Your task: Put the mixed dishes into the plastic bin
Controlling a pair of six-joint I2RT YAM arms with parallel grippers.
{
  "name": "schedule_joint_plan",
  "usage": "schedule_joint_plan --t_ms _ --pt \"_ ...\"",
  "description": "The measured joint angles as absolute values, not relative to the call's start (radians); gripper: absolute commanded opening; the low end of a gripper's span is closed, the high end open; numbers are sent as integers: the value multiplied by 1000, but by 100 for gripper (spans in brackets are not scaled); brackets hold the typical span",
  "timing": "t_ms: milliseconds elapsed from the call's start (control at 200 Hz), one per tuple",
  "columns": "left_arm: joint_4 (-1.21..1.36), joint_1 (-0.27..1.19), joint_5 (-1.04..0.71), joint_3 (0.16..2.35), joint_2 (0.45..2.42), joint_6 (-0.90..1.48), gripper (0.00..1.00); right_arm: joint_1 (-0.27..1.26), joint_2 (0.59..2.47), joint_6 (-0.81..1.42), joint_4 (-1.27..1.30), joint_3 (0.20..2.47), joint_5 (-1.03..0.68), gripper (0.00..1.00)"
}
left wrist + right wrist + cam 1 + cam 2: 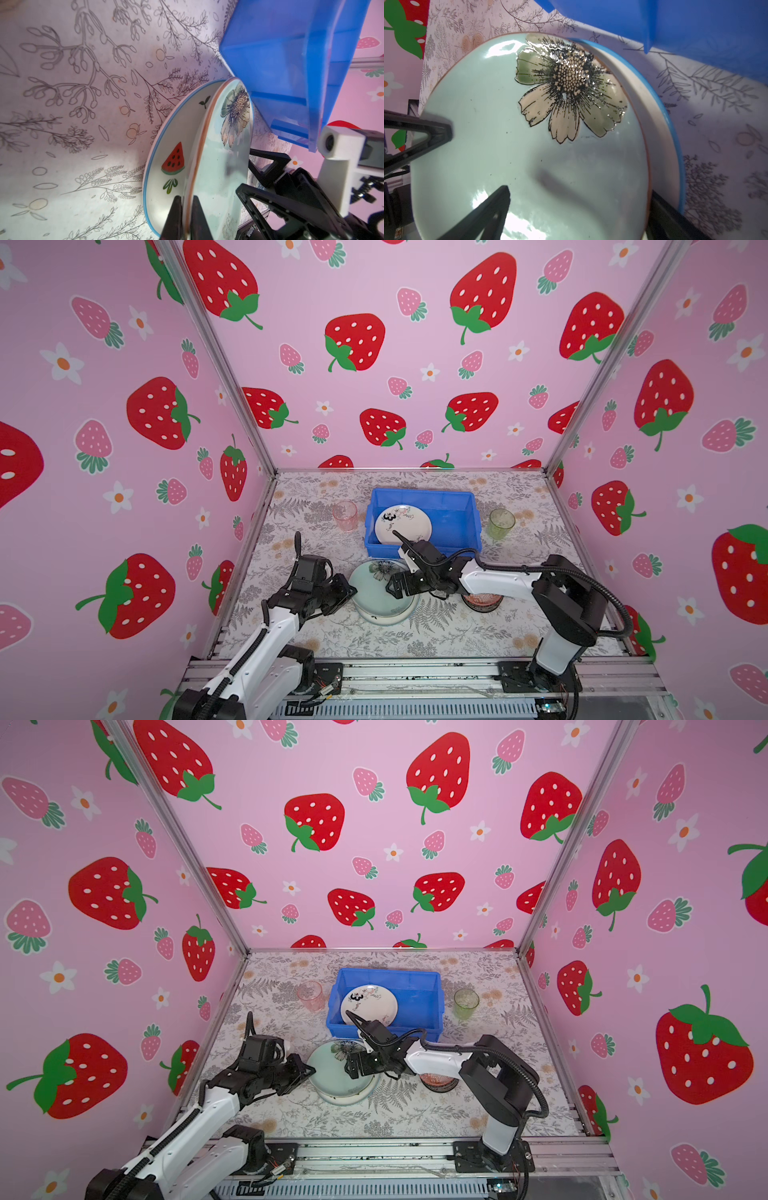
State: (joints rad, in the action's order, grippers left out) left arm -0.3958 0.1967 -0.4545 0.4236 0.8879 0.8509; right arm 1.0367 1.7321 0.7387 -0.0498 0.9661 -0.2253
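The mint-green flower plate [372,593] [220,166] [529,155] lies on the watermelon plate [388,616] [176,145] in front of the blue plastic bin [457,506] [419,986]. My left gripper [352,593] [187,200] is shut on the mint plate's left rim, one finger on each face. My right gripper [395,585] [580,191] hovers open over its right side, straddling the rim. A white plate with black marks [403,524] leans inside the bin. An orange-red bowl [482,603] sits partly hidden under the right arm.
A pink tumbler [345,515] stands left of the bin and a green tumbler [500,523] right of it. The bin's near wall [291,72] is close behind the stacked plates. Strawberry-print walls enclose the floral table on three sides.
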Motion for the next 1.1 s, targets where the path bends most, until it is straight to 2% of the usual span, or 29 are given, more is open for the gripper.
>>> schedule_joint_plan --t_ms 195,515,795,1101 --pt "-401 198 -470 424 869 830 0 1008 1690 732 -96 966 -255 98" --pt "-431 202 -499 424 818 785 0 889 1495 695 -117 969 -356 99" --pt "-424 202 -560 424 751 765 0 780 1433 664 -155 943 -459 97" --pt "-396 202 -632 470 762 720 0 738 1372 657 -165 874 -543 94"
